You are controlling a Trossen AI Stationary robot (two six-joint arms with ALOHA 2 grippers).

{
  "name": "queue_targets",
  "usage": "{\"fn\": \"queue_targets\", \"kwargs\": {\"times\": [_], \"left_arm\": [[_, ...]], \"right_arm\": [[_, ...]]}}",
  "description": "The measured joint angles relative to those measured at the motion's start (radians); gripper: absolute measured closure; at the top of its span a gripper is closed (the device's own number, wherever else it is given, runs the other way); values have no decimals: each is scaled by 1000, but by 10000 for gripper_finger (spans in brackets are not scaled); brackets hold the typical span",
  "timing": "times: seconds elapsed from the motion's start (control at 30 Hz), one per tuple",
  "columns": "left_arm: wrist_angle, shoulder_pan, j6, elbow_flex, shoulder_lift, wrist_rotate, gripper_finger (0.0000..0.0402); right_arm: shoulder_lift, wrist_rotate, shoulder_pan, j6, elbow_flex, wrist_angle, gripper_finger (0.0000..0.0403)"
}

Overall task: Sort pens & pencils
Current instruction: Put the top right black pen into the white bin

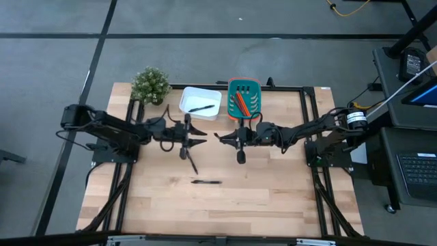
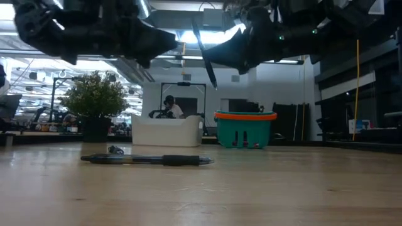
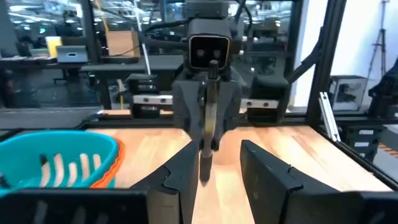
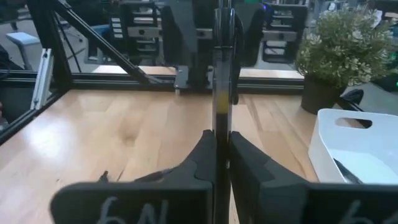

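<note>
1. Standing upright between the closed fingers of the right gripper [image 4: 222, 148], a thin black pen [image 4: 220, 93] is clamped near its middle. In the low view it hangs tilted in the upper middle of the frame, well above the table.
2. Lying flat on the pale wooden table [image 1: 273, 198], a second black pen [image 1: 206, 182] sits just below the centre of the high view, apart from both arms.
3. Another thin dark pen [image 1: 191, 161] lies slanted on the wood just below the left gripper [image 1: 199, 137] in the high view, and nothing touches it.
4. One more black pen [image 1: 200, 108] rests inside the white rectangular plastic bin [image 1: 188, 96] at upper centre.
5. Several orange-red pencils [image 1: 241, 104] lie together inside the teal slotted basket with an orange rim [image 1: 244, 83], just to the right of the white bin.
6. The left gripper hovers at mid-frame, its tips facing the right gripper's. Its fingers are moderately apart and grip nothing.
7. A small green potted plant [image 1: 150, 85] stands at the upper left of the table, beside the white bin.
8. A person [image 2: 169, 107] shows far back in the room, in the middle of the low view.
</note>
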Motion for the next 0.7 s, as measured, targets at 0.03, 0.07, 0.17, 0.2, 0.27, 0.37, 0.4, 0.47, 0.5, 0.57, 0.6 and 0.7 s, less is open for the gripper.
{"fn": "queue_targets", "kwargs": {"times": [0.03,0.07,0.17,0.2,0.27,0.37,0.4,0.47,0.5,0.57,0.6,0.7], "left_arm": [[0,3,7,15,20,6,289],[-1,7,10,32,41,8,289],[-2,25,11,87,108,37,289],[-3,32,11,105,127,55,289],[1,41,11,142,166,81,289],[0,51,12,183,212,101,289],[0,53,14,193,222,111,289],[0,54,15,210,234,132,289],[-1,53,16,217,238,138,289],[-2,53,16,223,238,145,289],[-1,53,16,225,238,145,289],[-3,53,16,225,237,144,289]], "right_arm": [[0,-2,0,-1,0,0,378],[0,-9,0,-2,0,0,378],[0,-25,0,-15,0,0,378],[0,-26,0,-17,0,-5,378],[0,-27,0,-18,0,-12,378],[0,-27,0,-19,0,-17,378],[0,-28,0,-21,0,-21,381],[0,-44,0,-23,0,-25,398],[0,-46,-1,-25,0,-24,402],[0,-48,0,-25,0,-26,401],[0,-48,0,-25,0,-28,401],[0,-48,-1,-29,0,-28,401]]}}
